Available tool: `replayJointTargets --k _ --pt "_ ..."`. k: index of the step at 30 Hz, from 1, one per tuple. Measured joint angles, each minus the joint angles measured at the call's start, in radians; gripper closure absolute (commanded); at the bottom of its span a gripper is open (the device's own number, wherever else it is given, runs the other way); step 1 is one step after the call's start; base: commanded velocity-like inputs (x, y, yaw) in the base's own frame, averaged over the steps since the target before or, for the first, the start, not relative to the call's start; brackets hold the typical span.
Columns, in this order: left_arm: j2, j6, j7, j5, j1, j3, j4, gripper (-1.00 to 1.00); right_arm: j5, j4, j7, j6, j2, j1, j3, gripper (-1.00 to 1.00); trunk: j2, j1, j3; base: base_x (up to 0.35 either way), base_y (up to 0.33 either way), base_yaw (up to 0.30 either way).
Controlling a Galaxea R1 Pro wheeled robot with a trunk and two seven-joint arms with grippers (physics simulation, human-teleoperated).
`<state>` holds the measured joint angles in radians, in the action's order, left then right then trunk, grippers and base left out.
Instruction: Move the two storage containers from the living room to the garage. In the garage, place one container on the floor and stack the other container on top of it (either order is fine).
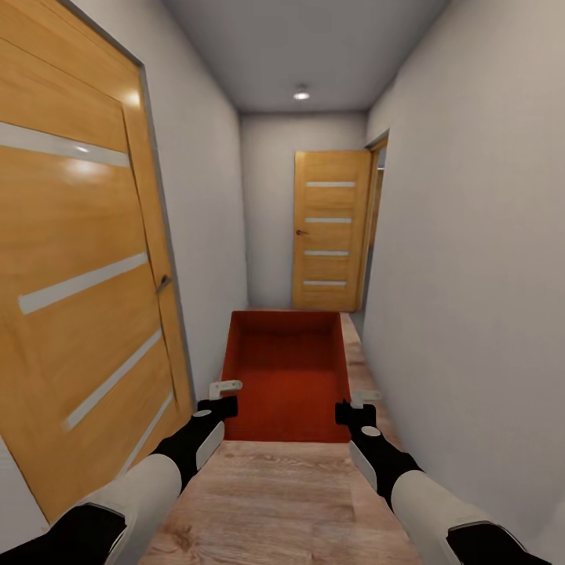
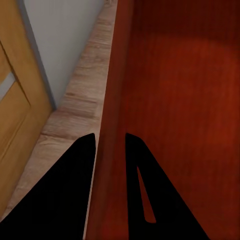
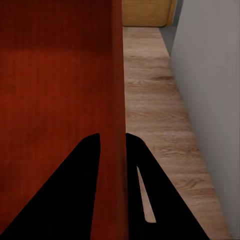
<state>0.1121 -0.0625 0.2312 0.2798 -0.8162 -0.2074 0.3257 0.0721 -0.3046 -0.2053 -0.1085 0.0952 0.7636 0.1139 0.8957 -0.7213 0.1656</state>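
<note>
One red-orange open-topped storage container [image 1: 286, 377] hangs above the wood planks of a narrow corridor, carried between both arms. My left gripper [image 1: 224, 398] is shut on its left wall, one finger inside and one outside, as the left wrist view shows at the gripper [image 2: 110, 136] and container [image 2: 175, 100]. My right gripper [image 1: 357, 404] is shut on the right wall in the same way, with the gripper [image 3: 112, 135] pinching the container's [image 3: 55, 75] thin wall. The container holds nothing. The living room and the garage with its floor are out of view.
A light wooden door [image 1: 78, 275] stands close on the left. Another wooden door [image 1: 329, 235] stands open against the corridor's end wall, beside a doorway [image 1: 377, 227] in the right wall [image 1: 471, 275]. The wood-plank floor [image 1: 275, 502] runs ahead between white walls.
</note>
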Motion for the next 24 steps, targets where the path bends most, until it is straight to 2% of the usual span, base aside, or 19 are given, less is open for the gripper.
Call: replayJointTargets --k 7,15,24 --pt "0.0 0.0 0.0 0.002 0.0 -0.001 -0.001 1.0 0.0 0.0 0.0 0.001 0.0 0.0 0.0 1.0 0.0 0.0 0.0 0.325 0.0 -0.008" --pt "0.001 0.0 0.002 0.002 0.0 -0.001 -0.001 1.0 -0.002 0.0 0.002 0.001 -0.001 0.0 -0.003 1.0 0.0 0.0 0.0 0.325 0.0 -0.182" --pt "0.0 0.0 0.001 0.002 0.0 -0.001 0.0 1.0 0.0 0.0 0.0 0.001 0.0 0.0 0.0 1.0 0.0 0.0 0.0 0.325 0.0 -0.018"
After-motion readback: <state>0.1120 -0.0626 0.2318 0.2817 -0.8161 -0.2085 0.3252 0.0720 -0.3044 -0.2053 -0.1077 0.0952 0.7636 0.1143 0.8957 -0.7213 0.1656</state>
